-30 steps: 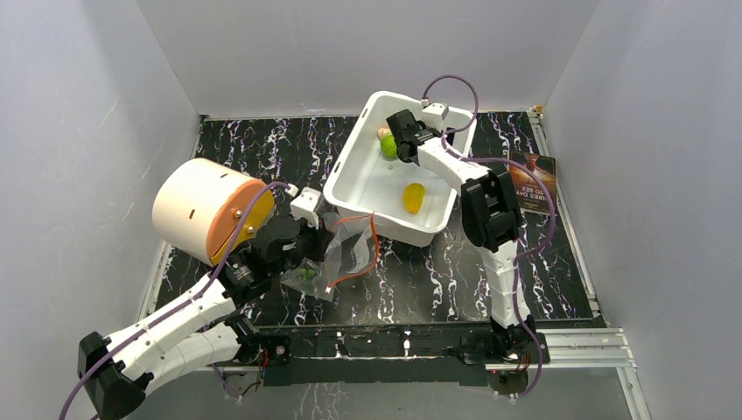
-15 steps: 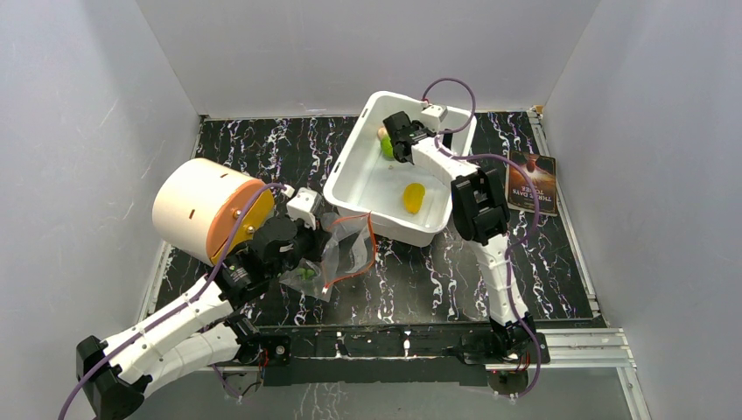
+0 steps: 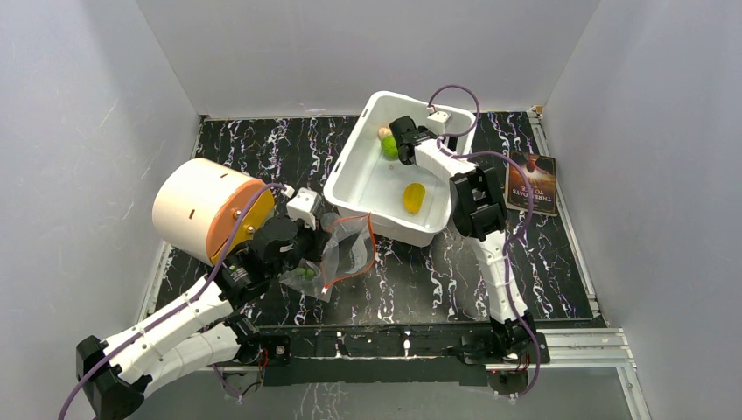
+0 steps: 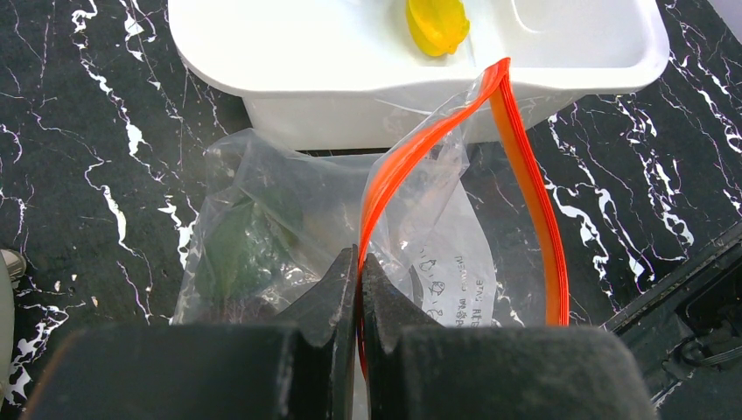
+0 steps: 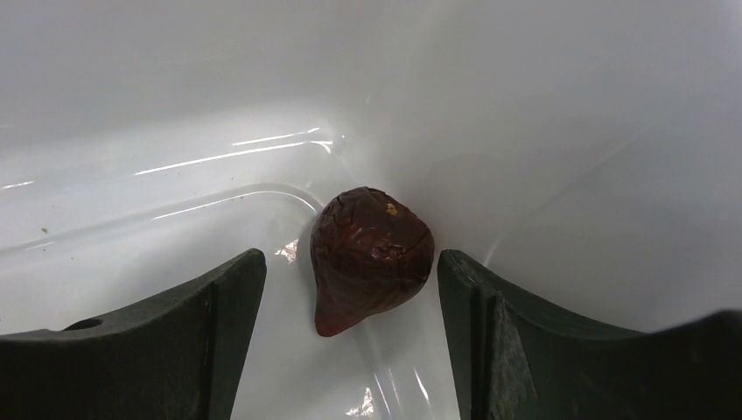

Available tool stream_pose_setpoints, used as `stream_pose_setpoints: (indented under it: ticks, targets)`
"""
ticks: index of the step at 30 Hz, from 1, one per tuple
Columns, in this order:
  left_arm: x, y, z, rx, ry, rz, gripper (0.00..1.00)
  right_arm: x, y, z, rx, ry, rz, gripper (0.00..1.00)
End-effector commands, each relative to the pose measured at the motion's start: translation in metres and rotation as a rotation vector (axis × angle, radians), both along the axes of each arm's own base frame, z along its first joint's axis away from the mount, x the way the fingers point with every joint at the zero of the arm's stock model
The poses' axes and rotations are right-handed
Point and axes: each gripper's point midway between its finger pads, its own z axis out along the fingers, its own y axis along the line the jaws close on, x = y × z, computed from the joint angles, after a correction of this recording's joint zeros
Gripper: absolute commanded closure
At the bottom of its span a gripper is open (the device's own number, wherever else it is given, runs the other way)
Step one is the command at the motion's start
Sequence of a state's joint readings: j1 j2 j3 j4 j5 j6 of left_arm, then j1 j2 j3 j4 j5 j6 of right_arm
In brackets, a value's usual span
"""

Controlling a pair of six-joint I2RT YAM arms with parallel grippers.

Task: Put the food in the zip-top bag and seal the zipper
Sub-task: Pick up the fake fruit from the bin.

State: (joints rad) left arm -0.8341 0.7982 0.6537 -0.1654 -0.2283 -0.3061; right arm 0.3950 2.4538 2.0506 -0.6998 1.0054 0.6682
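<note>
Left gripper [image 4: 359,262] unchanged over the last second, pinching the thin red-orange zipper strip [image 4: 536,188], holding open the clear crinkly zip-top bag [image 4: 262,210] just beside the white rectangular plastic tub [image 3: 350,188]. Right gripper [image 5: 348,262] shifted slightly at the tub's far corner, spread either side of the dark purple-brown round fruit [image 5: 372,249], not yet touching; grasp likely next

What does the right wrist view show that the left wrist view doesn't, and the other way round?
Only the right wrist view: the dark purple-brown fruit lying in a corner of the white tub, between the open fingers of the right gripper, a gap on each side. Only the left wrist view: the left gripper shut on the zip-top bag at its red-orange zipper, the yellow mango piece, the black marbled table. Both: the white tub.
</note>
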Motion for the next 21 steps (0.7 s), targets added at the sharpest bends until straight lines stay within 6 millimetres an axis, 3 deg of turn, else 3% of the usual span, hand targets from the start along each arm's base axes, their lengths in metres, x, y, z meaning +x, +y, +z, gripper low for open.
stream_pose_setpoints:
  ticks: [1, 6, 12, 21]
  targets:
    - [0.002, 0.002, 0.012, -0.013, -0.024, 0.015, 1.0, 0.014, 0.0, 0.011, 0.009, -0.063, -0.02, 0.3]
    - [0.002, 0.003, 0.013, -0.013, -0.024, 0.019, 1.0, 0.022, 0.003, 0.001, 0.043, -0.046, 0.031, 0.36]
    - [0.001, 0.005, 0.013, -0.014, -0.023, 0.022, 1.0, 0.028, 0.012, 0.006, 0.068, -0.061, 0.125, 0.56]
    - [0.002, 0.003, 0.014, -0.02, -0.022, 0.021, 1.0, 0.029, 0.023, 0.017, 0.104, -0.051, 0.218, 0.71]
